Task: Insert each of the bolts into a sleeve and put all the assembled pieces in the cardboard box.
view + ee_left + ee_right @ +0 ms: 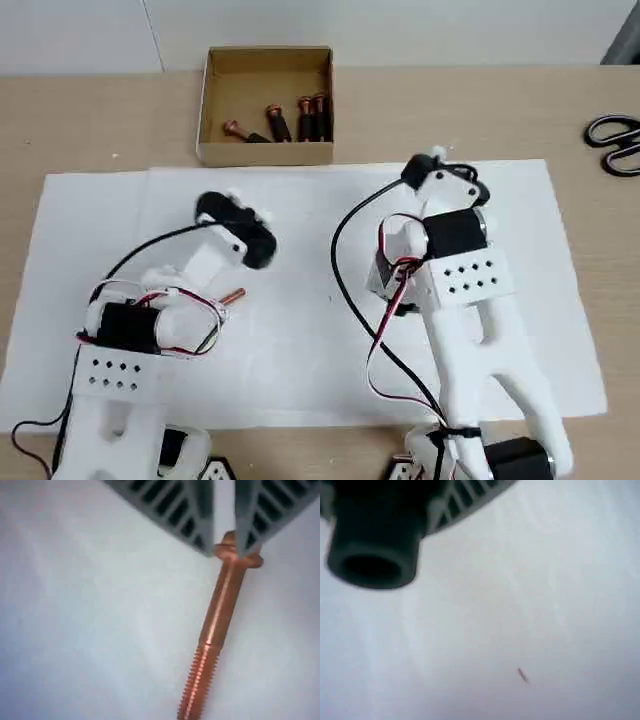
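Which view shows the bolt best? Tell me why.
Left wrist view: the bolt shows close, head under the open left gripper, threads plain. High view gives its short end beside that arm. Right wrist view faces the sleeve.

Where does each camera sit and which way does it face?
High view: fixed above the table, looking down on the white paper sheet, open cardboard box and both white arms.
Left wrist view: on the left arm, looking along the left pincer open over the threaded copper bolt.
Right wrist view: on the right arm, facing the paper past the black tubular sleeve in the right pincer.
Shared: high and left wrist views show the bolt.
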Controlling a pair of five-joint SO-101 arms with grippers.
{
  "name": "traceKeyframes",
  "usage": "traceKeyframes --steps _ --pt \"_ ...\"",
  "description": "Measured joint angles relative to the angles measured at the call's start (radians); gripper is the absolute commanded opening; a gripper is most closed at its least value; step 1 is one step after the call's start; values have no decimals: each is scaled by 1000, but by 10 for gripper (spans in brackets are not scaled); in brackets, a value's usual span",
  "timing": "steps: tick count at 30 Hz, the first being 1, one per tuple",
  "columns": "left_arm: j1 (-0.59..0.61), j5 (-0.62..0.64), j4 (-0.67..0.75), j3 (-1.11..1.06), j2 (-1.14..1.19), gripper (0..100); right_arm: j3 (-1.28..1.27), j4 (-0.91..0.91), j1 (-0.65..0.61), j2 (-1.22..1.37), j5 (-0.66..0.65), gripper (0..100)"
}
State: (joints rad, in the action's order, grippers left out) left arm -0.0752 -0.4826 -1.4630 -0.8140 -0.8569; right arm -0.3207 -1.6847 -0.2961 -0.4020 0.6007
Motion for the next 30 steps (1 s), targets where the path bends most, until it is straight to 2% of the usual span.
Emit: traceKeyframes --steps 7,13,17,23,30 --pt "31 9 -78 77 28 130 -21 23 0 0 0 4" --pt "55 44 -250 290 267 127 -54 91 0 0 0 4" --pt "81 48 -262 428 427 127 -55 110 0 0 0 4" --pt "83 32 -269 463 640 126 -55 110 0 0 0 4" --pt "83 12 -269 465 690 126 -55 110 0 0 0 4"
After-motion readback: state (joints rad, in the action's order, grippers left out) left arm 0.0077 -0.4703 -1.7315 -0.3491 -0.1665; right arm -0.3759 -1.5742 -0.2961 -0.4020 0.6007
